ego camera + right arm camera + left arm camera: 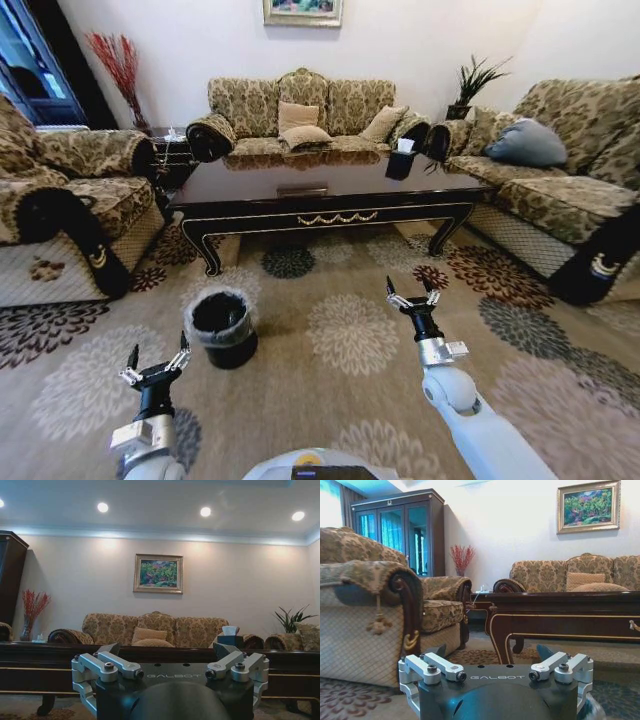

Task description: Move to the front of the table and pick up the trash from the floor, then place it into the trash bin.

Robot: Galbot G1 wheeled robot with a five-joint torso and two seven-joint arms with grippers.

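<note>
I had the robot facing the table [330, 195], which stood across the far side of the rug with its long axis running left to right and its gold ornament toward me. The bin [220, 325] sat on the rug near the table's left leg, on the near side of it, upright, its bag folded over the rim.

The left gripper [157, 366] hung low at the near left, fingers spread wide and holding nothing. The right gripper [413, 295] was raised further out on the right, also spread wide and empty. In each wrist view the jaws stood apart with only the room between them, the table's dark apron straight ahead.

What the coming move turned on was the trash, and I could not find any of it: no tissue, foil, paper or bottle showed on the visible rug. I judged it lay somewhere hidden from me, perhaps under the table, so I could not say which arm sat nearer to it.

For the drop, though, the relation was plain. The bin lay just ahead and slightly right of the left gripper, well apart from the right one, so I judged the left arm better placed for it.
</note>
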